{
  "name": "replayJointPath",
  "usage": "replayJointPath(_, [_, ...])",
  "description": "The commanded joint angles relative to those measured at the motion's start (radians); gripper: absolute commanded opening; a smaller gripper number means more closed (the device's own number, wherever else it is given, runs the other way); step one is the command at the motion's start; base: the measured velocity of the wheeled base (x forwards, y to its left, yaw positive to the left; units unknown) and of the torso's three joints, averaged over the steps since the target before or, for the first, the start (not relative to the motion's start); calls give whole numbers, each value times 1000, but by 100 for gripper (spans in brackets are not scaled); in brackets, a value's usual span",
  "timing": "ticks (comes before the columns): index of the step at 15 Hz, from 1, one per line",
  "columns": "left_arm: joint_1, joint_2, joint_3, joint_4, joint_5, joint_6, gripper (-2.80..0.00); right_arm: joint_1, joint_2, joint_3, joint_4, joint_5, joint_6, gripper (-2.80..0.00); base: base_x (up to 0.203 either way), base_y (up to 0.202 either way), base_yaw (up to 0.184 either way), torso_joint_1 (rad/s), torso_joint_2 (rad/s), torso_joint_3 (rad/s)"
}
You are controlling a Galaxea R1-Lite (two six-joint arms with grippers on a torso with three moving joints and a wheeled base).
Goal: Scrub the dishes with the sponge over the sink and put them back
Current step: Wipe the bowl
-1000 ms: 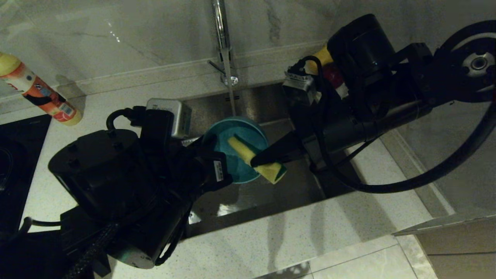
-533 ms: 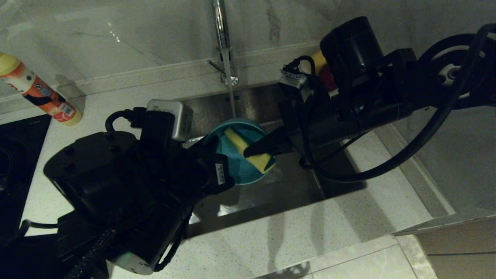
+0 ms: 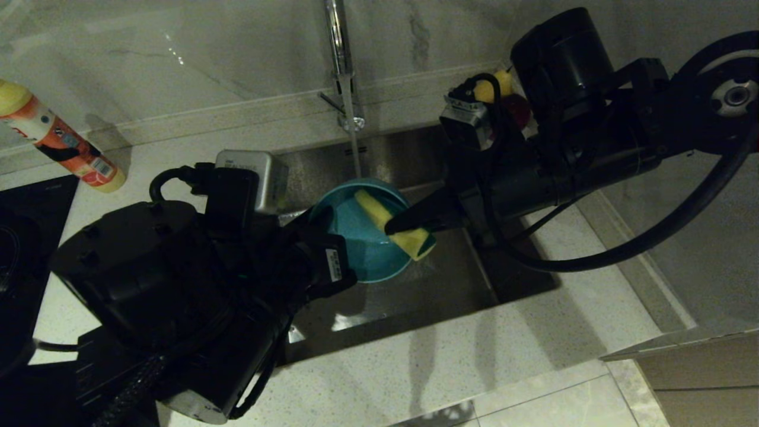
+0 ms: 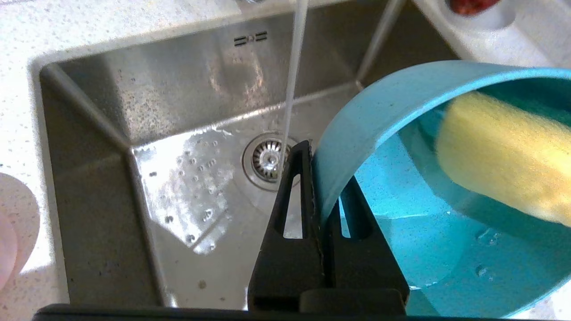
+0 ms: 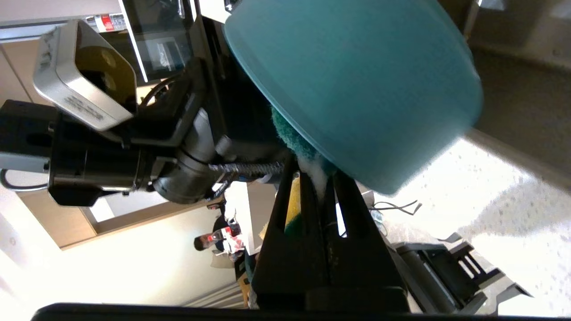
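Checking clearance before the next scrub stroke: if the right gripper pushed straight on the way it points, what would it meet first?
Probably the blue bowl's inner wall: the right gripper, jaws shut on the sponge, points into it.

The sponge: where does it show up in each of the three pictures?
Head view: the sponge lies across the blue bowl's rim, clamped by the right end effector, above the sink.
Left wrist view: the sponge is the yellow block inside the bowl.
Right wrist view: the sponge is mostly hidden, showing between the end effector's fingers under the bowl.
Shared landmark: the blue bowl.
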Motion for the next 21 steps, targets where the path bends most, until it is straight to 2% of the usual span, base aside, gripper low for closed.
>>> replayJointPath(1, [0,-2,-1,-20,5,2,-280,-7,-12,7,13,4,3,-280,0,0,0,0,0,0])
replayJointPath(8, [3,-18,-48,-18,5,25,-280,8,20,15,61,8,3,-280,0,0,0,0,0,0])
replayJointPath(14, [2,-14,-10,-23,3,12,-280,41,54,-5,31,8,3,-280,0,0,0,0,0,0])
replayJointPath(21, [2,-10,51,-80,3,13,-280,5,3,-7,12,6,2,-280,0,0,0,0,0,0])
